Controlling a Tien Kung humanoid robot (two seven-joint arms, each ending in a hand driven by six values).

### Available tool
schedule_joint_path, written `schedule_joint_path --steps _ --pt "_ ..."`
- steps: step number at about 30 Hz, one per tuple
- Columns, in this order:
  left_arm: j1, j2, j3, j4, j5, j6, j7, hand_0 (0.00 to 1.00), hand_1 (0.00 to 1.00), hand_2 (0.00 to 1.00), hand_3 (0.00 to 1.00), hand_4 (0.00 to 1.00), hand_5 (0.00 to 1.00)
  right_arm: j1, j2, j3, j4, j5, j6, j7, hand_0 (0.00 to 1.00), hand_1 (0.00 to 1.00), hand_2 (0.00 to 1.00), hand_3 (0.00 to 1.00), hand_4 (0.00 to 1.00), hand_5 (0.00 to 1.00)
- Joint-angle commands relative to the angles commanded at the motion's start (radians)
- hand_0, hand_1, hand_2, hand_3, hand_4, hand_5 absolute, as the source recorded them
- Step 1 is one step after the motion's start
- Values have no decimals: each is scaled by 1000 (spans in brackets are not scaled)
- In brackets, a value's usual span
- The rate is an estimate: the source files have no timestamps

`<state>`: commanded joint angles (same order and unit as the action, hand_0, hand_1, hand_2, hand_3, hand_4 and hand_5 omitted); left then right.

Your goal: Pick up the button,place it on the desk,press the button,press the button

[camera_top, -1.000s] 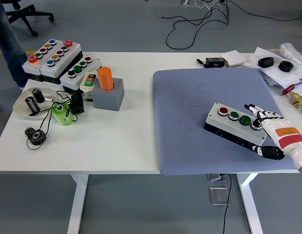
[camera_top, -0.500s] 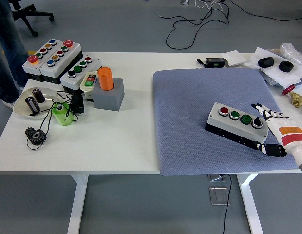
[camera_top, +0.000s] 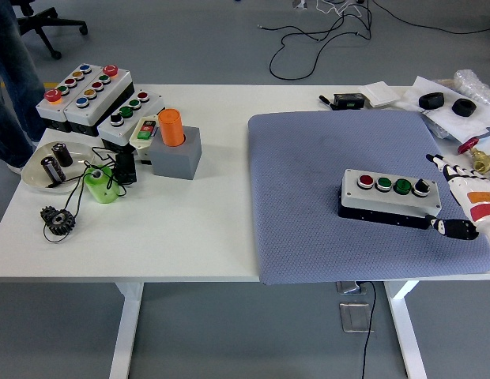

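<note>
Since the earlier frame the button box has been turned on the grey mat covering the table, and the right hand, fingers spread and empty, has withdrawn beside it; rigid, probably light, best gripped across its long sides.

Grey-white button box with red, green, green and black buttons on blue-grey textured mat; orange cylinder

Legible text: none; marks on the white four-button control box and the orange-red label on the white robot hand are too small to be read
</note>
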<state>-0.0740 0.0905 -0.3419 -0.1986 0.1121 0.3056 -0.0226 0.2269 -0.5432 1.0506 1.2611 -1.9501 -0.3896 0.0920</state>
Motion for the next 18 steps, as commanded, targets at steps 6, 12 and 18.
schedule_joint_path --steps 6,12,18 --pt "0 -1 7 0 -5 0 1 634 586 563 552 359 998 45 18 -15 -34 3 1 1 905 891 998 998 855 2" --pt "0 0 7 0 -3 0 1 633 587 564 552 358 998 73 30 -30 -58 8 16 2 902 891 998 998 853 2" --pt "-2 1 5 0 0 1 3 634 586 563 551 356 998 88 30 -7 -38 8 30 6 899 890 998 998 852 2"
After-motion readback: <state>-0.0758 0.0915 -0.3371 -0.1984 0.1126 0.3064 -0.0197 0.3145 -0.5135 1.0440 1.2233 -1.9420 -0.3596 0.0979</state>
